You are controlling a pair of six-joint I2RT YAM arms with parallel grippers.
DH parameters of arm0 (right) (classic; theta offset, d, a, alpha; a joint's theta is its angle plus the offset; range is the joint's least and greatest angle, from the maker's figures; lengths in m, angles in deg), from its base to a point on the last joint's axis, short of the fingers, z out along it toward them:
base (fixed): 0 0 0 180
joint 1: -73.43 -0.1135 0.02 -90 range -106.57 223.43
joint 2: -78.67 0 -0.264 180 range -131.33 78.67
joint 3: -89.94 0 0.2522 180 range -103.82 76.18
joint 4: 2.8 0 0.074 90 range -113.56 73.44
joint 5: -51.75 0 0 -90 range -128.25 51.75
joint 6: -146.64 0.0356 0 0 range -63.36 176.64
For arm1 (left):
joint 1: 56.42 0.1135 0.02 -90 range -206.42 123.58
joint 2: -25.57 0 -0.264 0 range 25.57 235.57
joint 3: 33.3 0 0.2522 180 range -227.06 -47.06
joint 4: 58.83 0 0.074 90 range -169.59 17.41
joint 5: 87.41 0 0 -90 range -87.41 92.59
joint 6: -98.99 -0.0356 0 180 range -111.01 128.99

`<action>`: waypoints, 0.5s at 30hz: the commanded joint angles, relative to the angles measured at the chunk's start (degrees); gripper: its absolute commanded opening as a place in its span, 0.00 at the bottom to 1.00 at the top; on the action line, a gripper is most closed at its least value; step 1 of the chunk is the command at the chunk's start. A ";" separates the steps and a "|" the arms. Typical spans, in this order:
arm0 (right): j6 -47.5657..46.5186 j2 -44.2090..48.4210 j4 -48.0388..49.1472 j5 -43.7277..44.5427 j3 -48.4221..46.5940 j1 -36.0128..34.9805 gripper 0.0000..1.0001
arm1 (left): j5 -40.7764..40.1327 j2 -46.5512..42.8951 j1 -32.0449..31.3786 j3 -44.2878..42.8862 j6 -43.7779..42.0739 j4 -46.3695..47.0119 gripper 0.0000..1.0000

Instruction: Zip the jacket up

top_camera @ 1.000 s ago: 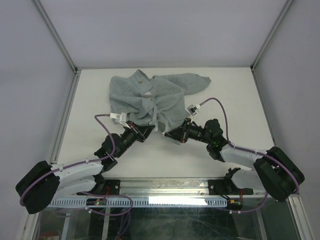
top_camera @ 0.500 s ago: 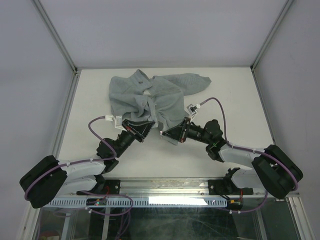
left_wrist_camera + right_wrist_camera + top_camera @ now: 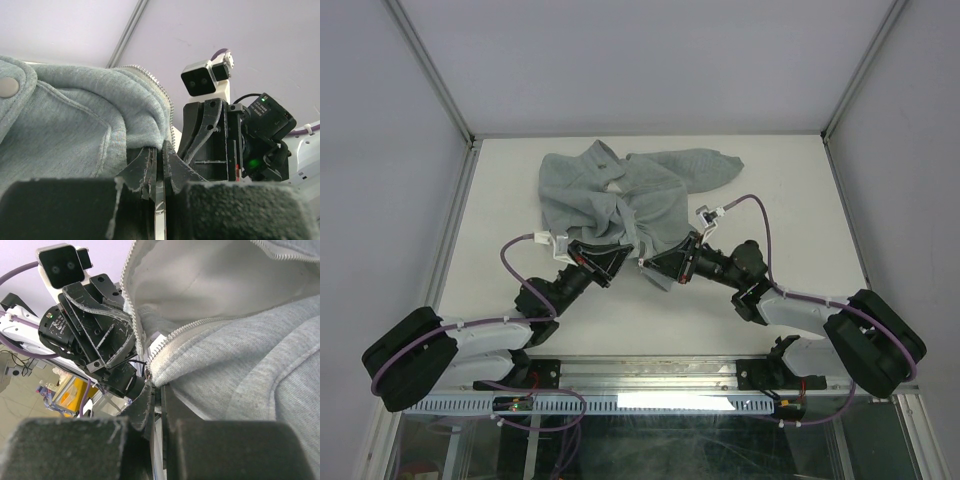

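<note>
1. The jacket [image 3: 620, 195] lies rumpled on the far half of the white table [image 3: 490, 290], a little left of centre. One sleeve [image 3: 710, 162] is thrown out toward the far right. The near hem is bunched up between your two grippers.
2. Left gripper [image 3: 603, 261]: jaws pinched closed on the jacket's near edge. Your left wrist view shows grey fleece folding down into the fingers, just beside a row of zipper teeth [image 3: 164, 100].
3. Right gripper [image 3: 658, 266]: jaws clamped on the opposite front edge, at the low end of its tooth row. The whiter lining [image 3: 210, 275] gapes open above the grip.
4. The two grippers face each other, very near. You cannot tell from any view whether they touch.
5. In the way: each gripper's black body and white wrist camera fills much of the other's wrist view, and from above both heads cover the hem between them.
6. A round metal snap [image 3: 9, 86] sits on the fleece at the left edge of your left wrist view.
7. A purple cable [image 3: 760, 212] loops off the right wrist just beside the jacket's right side. Another arcs off the left wrist over bare table.
8. Grey enclosure walls [image 3: 380, 150] with metal frame posts ring the table.
</note>
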 commanded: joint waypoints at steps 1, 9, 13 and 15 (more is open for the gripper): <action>-0.22 1.31 6.25 1.39 -1.60 -0.58 0.00 | 2.86 0.43 -0.71 -1.54 -1.17 5.07 0.00; 0.15 1.00 7.19 0.20 -1.97 -0.84 0.00 | 1.96 0.08 -0.88 -1.27 -0.99 5.17 0.00; 0.09 0.91 7.27 0.60 -1.89 -0.97 0.00 | 2.51 -0.05 -0.86 -1.49 -1.12 5.07 0.00; 0.22 0.78 7.27 0.67 -2.01 -0.97 0.00 | 2.36 -0.07 -0.87 -1.41 -1.04 4.92 0.00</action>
